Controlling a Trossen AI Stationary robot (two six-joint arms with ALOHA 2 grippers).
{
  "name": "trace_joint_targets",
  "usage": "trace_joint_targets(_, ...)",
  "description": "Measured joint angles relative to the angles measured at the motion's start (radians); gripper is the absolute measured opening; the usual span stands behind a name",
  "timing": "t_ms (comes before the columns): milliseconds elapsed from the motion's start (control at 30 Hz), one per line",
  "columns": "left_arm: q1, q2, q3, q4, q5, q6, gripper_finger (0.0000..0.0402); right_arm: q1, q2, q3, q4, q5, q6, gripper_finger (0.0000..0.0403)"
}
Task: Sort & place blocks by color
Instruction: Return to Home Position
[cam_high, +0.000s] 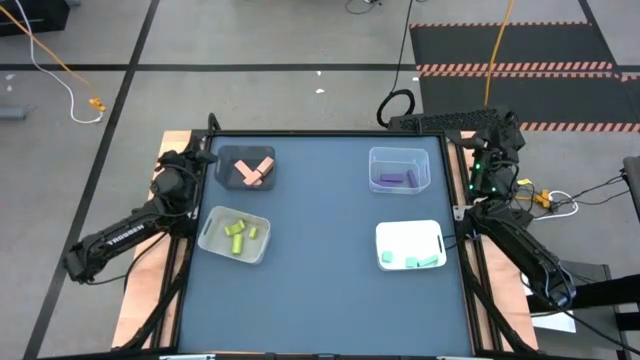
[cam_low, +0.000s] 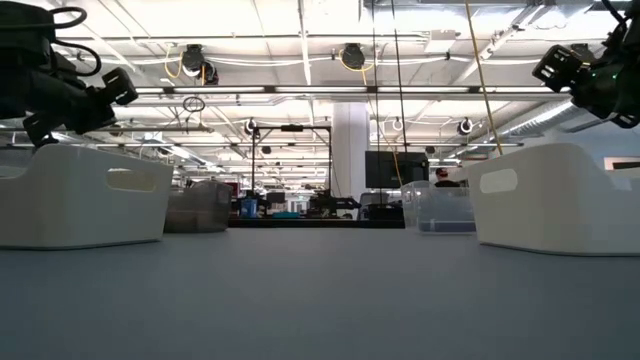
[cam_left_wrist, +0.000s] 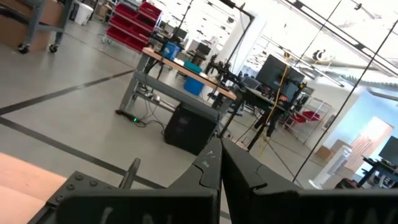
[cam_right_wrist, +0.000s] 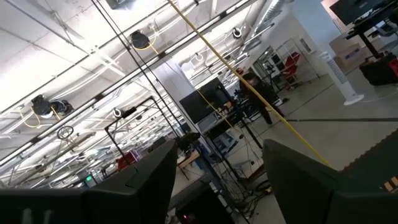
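- The left claw (cam_left_wrist: 219, 150) sat just off the far-left corner of the dark blue-grey desk (cam_high: 320, 295). Its fingers were clenched together on nothing.
- The right claw (cam_right_wrist: 219, 148) hung raised off the far-right corner, released, with its fingers spread and empty.
- And the sorting: the salmon-orange blocks (cam_high: 252, 173) lay crossed in the dark grey rectangular bin (cam_high: 228, 157) at far left.
- The purple blocks (cam_high: 396, 179) rested in the clear plastic bin (cam_high: 400, 153) at far right.
- The yellow-green blocks (cam_high: 238, 233) lay in the pale opaque bin (cam_high: 214, 224) at near left.
- The light teal blocks (cam_high: 420, 261) lined the near side of the white plastic bin (cam_high: 405, 236).
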Motion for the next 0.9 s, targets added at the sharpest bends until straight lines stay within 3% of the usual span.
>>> trace_joint_targets(900,0.000,0.001,0.000,0.001,0.000,0.000,0.0010,0.000,0.000,0.000,0.000,0.000,0.000,0.0228)
